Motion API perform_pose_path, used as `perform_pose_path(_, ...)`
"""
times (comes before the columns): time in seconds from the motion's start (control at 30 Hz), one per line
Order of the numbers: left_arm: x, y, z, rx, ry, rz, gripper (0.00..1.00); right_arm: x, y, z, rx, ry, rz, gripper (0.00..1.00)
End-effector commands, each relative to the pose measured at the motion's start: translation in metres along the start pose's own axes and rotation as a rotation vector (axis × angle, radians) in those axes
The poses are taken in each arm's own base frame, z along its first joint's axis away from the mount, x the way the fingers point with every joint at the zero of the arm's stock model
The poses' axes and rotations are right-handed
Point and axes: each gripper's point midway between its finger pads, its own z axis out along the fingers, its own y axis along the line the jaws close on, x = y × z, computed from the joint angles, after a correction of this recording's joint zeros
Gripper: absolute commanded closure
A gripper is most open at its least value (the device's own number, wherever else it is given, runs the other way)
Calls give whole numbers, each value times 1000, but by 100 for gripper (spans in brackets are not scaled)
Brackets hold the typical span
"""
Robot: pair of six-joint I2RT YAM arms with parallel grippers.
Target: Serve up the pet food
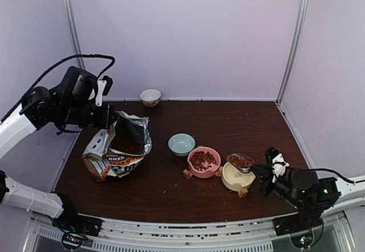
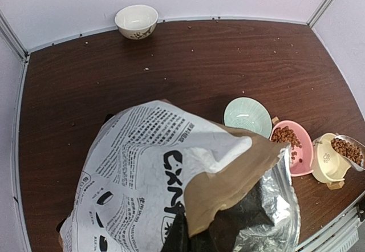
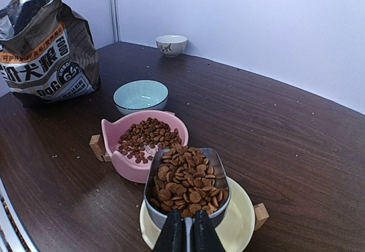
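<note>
Three pale walls (image 1: 188, 35), dark wooden table (image 1: 228, 121)

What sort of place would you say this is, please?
Probably a lab test booth staged for pet feeding: plain white panel walls enclose a dark wooden table holding a dog-food bag and a pink bowl of kibble.

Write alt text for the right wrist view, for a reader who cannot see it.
The right gripper holds a metal scoop heaped with brown kibble over a pale yellow bowl. Behind it on the dark wooden table stand a pink bowl holding kibble, an empty teal bowl, a small white bowl and a dog food bag.
</note>
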Motion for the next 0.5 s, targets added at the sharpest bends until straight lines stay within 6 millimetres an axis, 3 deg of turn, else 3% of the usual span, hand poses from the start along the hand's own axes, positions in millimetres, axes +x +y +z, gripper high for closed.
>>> perform_pose_path(0.0, -14, 2, 1, -2, -61, -16, 100, -7, -9, -7, 20, -9, 40, 100)
perform_pose_path(0.47, -15, 3, -1, -1, -69, -11, 100, -2, -9, -11, 7, 10, 65, 100)
